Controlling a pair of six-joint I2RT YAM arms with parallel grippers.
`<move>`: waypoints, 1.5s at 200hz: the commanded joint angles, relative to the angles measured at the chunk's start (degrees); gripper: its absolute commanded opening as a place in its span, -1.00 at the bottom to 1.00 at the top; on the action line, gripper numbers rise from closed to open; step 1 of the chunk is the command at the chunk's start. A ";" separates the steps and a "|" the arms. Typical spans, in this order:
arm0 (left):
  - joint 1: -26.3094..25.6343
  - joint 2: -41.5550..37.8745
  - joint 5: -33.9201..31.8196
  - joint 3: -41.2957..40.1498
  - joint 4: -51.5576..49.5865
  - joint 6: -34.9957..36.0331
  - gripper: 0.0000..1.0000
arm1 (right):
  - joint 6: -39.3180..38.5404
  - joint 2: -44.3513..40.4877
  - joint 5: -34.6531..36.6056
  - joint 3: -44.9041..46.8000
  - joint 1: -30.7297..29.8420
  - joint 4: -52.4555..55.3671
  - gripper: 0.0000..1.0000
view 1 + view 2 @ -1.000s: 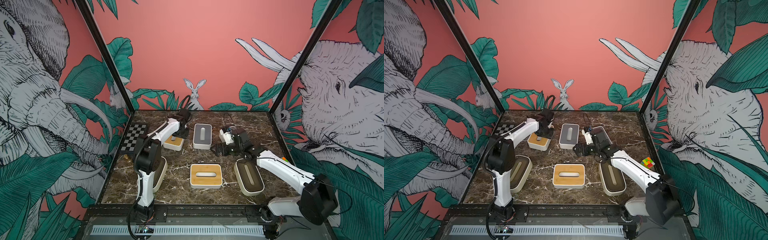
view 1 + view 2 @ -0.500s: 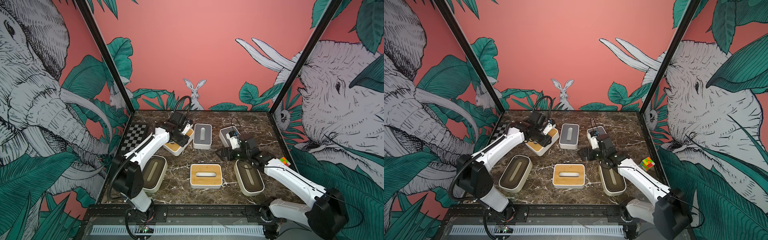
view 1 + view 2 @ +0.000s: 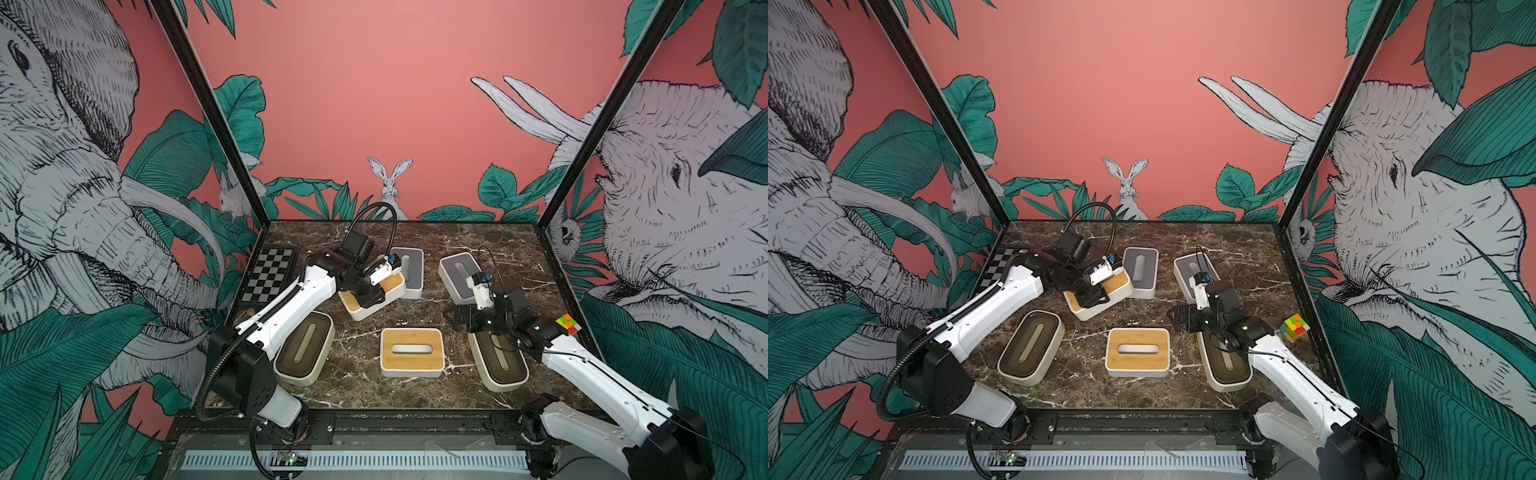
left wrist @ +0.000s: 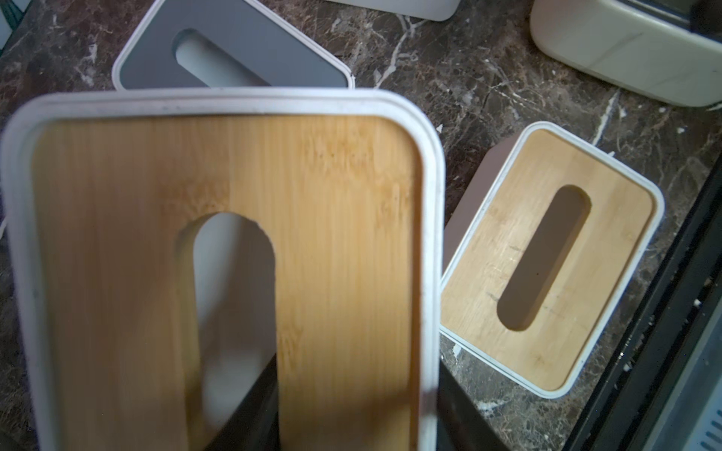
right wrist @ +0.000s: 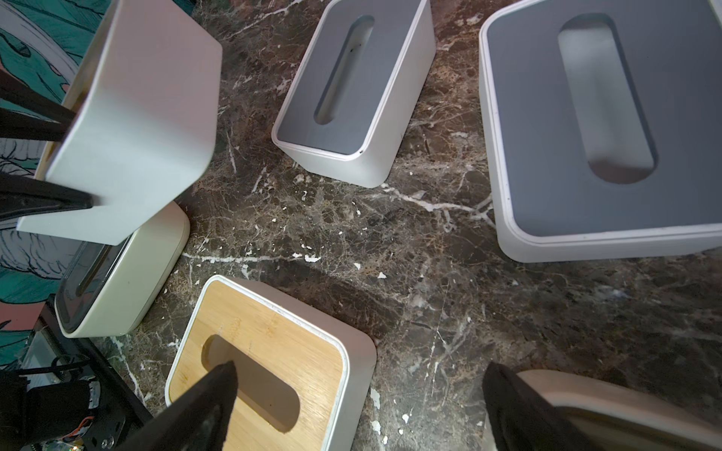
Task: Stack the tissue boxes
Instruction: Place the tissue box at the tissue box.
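Observation:
My left gripper is shut on a bamboo-lidded tissue box, which hangs tilted above the table. One finger is in its slot, the other outside its wall. A second bamboo box lies front centre. Two grey-lidded boxes sit at the back. Two cream boxes with dark lids lie front left and front right. My right gripper hovers open between the centre bamboo box and the right cream box, holding nothing.
A black-and-white checkered board lies at the back left edge. A multicoloured cube sits by the right wall. The right arm passes over the right cream box. Printed walls close in the marble table on three sides.
The left arm has lifted the bamboo box, turned it and carried it a little toward the centre. The right gripper has drawn back toward the front, still open.

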State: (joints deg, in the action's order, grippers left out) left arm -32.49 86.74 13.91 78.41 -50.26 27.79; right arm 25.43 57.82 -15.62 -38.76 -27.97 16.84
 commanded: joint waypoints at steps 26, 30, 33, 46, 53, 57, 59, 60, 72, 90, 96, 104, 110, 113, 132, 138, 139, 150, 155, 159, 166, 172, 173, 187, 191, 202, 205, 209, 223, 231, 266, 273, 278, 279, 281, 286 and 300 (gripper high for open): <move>-3.49 -4.20 3.02 -0.34 -0.09 6.31 -0.19 | 3.39 -4.89 0.28 3.30 0.67 0.95 0.96; -3.81 -4.36 2.97 -0.51 -0.02 6.56 -0.19 | 3.47 -5.26 0.18 3.51 0.67 1.15 0.96; -4.03 -4.53 3.01 -0.46 -0.01 6.72 -0.19 | 3.55 -5.53 0.07 3.66 0.67 1.32 0.96; -4.72 -4.82 3.65 -0.61 0.07 6.68 -0.19 | 3.49 -6.65 -0.49 4.61 0.87 1.81 0.96; -5.04 -4.83 3.91 -0.38 0.01 6.59 -0.19 | 3.32 -7.12 -0.83 5.07 1.00 2.17 0.96; -5.29 -4.83 3.99 -0.30 -0.16 6.73 -0.19 | 3.24 -7.34 -1.04 5.32 1.13 2.51 0.96; -5.47 -4.87 4.06 -0.22 -0.25 6.81 -0.19 | 3.16 -7.43 -1.18 5.42 1.13 2.61 0.96; -5.56 -4.89 4.04 -0.20 -0.26 6.82 -0.19 | 3.15 -7.52 -1.26 5.44 1.14 2.61 0.96; -6.81 -4.90 3.49 -0.03 -0.39 7.41 -0.20 | 3.00 -8.21 -1.95 6.02 1.30 3.10 0.96; -9.37 -4.58 2.32 0.17 -0.78 7.61 -0.19 | 3.55 -9.70 -2.44 7.03 1.27 3.29 0.96; -9.85 -4.28 2.11 0.39 -1.36 7.55 -0.19 | 3.68 -10.27 -2.66 7.25 1.28 3.41 0.96; -10.60 -4.05 1.79 0.51 -1.80 7.47 -0.19 | 3.67 -10.96 -2.90 7.49 1.37 3.84 0.96; -11.28 -3.84 1.53 0.68 -2.09 7.48 -0.19 | 3.58 -11.42 -3.13 7.56 1.36 4.17 0.96; -11.66 -3.78 1.33 0.64 -2.24 7.46 -0.19 | 3.53 -11.68 -3.18 7.62 1.35 4.36 0.96; -13.93 -3.35 0.27 0.46 -2.81 7.12 -0.19 | 3.18 -13.11 -4.56 8.75 1.37 5.66 0.96; -14.61 -3.25 0.04 0.51 -2.91 6.98 -0.20 | 3.18 -13.54 -5.08 9.16 1.42 5.96 0.96; -14.70 -3.20 -0.04 0.56 -2.91 6.91 -0.20 | 3.16 -13.62 -5.19 9.24 1.42 5.94 0.96; -16.01 -3.16 -0.55 0.44 -2.55 6.58 -0.20 | 3.54 -14.29 -6.47 9.99 1.41 5.75 0.96; -16.53 -3.09 -0.84 0.43 -2.48 6.43 -0.20 | 3.62 -14.44 -7.16 10.21 1.34 5.54 0.96; -16.92 -3.07 -0.98 0.43 -2.39 6.40 -0.20 | 3.58 -14.56 -7.66 10.20 1.36 5.60 0.96; -17.55 -3.07 -1.35 0.34 -2.22 6.15 -0.20 | 3.49 -14.65 -8.46 10.14 1.39 5.71 0.96; -18.05 -3.15 -1.74 0.11 -2.06 5.89 -0.20 | 3.40 -14.67 -8.85 9.98 1.38 6.28 0.96; -18.14 -3.15 -1.81 0.09 -1.96 5.83 -0.20 | 3.36 -14.67 -8.83 9.91 1.36 6.37 0.96; -18.81 -3.46 -1.99 -0.68 -1.34 5.20 -0.19 | 2.83 -15.15 -9.87 9.92 1.40 6.92 0.96; -19.03 -3.57 -2.16 -0.98 -1.06 5.01 -0.20 | 2.79 -15.40 -10.17 10.06 1.39 6.94 0.96; -19.75 -3.85 -2.40 -1.74 -0.19 4.58 -0.20 | 2.52 -16.12 -10.64 10.53 1.42 6.86 0.96; -19.92 -3.86 -2.40 -1.85 -0.05 4.47 -0.20 | 2.52 -16.32 -10.74 10.67 1.41 6.75 0.96; -20.18 -3.85 -2.52 -2.06 -0.05 4.40 -0.20 | 2.45 -16.57 -10.89 10.83 1.41 6.73 0.96; -21.08 -3.30 -3.07 -2.03 -0.21 3.96 -0.20 | 2.34 -17.57 -11.98 11.46 1.35 6.40 0.96; -21.69 -2.71 -3.61 -1.74 -0.88 3.84 -0.19 | 2.51 -18.32 -12.12 11.86 1.41 6.45 0.96; -23.72 -1.52 -3.63 -2.06 -1.25 3.38 -0.20 | 2.68 -21.94 -12.12 13.08 1.40 9.36 0.96; -24.16 -1.55 -3.62 -2.24 -0.93 3.31 -0.20 | 3.03 -22.50 -12.30 13.27 1.39 9.82 0.96; -24.41 -1.57 -3.53 -2.37 -0.67 3.17 -0.19 | 3.24 -22.79 -12.83 13.45 1.35 9.91 0.96; -24.48 -1.62 -3.53 -2.38 -0.60 3.16 -0.19 | 3.27 -22.82 -13.02 13.45 1.34 9.94 0.96; -24.64 -1.58 -3.49 -2.38 -0.56 3.04 -0.20 | 3.34 -22.90 -13.32 13.47 1.40 10.00 0.96; -24.95 -1.57 -3.59 -2.41 -0.51 2.98 -0.20 | 3.46 -23.16 -13.89 13.53 1.42 10.33 0.96; -26.09 -1.25 -4.55 -2.08 -0.67 3.02 -0.20 | 3.45 -23.69 -14.94 13.71 1.37 11.65 0.96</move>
State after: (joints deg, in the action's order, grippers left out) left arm -56.95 86.26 10.13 76.16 -52.12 30.89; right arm 28.51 35.29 -27.99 -25.32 -26.72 26.59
